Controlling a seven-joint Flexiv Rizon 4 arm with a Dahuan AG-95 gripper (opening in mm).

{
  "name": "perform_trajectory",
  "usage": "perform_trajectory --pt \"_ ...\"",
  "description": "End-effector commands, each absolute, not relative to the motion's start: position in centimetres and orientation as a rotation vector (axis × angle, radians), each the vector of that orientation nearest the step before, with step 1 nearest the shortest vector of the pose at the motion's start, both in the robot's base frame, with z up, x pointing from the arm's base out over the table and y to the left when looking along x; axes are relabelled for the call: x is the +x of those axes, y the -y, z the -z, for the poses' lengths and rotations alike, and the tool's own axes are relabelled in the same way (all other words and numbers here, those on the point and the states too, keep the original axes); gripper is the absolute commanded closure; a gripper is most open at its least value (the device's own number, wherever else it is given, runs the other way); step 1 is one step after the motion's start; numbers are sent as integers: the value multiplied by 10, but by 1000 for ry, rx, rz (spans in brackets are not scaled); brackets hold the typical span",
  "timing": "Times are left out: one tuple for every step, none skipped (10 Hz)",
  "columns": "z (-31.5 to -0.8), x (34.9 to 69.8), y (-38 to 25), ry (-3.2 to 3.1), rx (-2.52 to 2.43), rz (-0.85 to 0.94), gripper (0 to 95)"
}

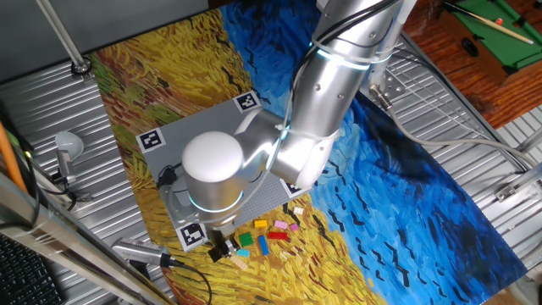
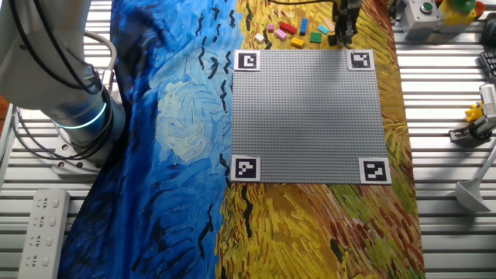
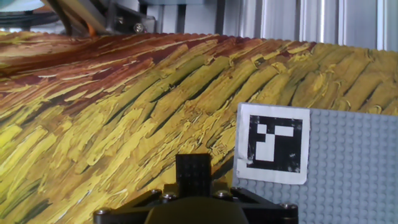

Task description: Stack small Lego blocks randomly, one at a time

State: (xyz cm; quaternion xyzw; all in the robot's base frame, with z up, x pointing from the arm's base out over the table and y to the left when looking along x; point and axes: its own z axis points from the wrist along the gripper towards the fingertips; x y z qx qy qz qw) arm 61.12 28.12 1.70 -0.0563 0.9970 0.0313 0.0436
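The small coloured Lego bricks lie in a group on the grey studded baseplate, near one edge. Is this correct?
No. The small coloured Lego bricks lie near that edge of the grey studded baseplate but off it, on the yellow painted cloth; the other fixed view shows this.

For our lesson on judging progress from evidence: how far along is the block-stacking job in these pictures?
Nothing looks stacked yet: the grey baseplate carries no bricks. The hand is low at the baseplate's corner by the loose pile, and the hand view shows a black brick at its tip; whether it is gripped is unclear. The red brick, yellow brick, green brick and the others remain loose on the cloth.
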Motion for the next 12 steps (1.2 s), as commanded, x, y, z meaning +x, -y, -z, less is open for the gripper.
perform_trajectory --pt "-24 608 -276 -3051 -194 -99 950" --pt "-26 607 -273 -3056 -198 -99 950" --pt "-26 608 -274 -3060 -190 -98 950" --pt "-27 609 -275 -3058 -194 -100 760" --pt "-28 612 -276 -3058 -193 -99 760" --pt "-28 613 -277 -3059 -191 -98 760" --pt "-27 614 -279 -3057 -185 -98 570" --pt "-26 615 -280 -3056 -183 -97 570" --pt "-25 616 -282 -3056 -178 -97 570" --pt "-23 616 -284 -3056 -176 -97 570" --pt "-22 616 -285 -3055 -173 -96 570" --pt "-22 616 -285 -3055 -173 -96 570"
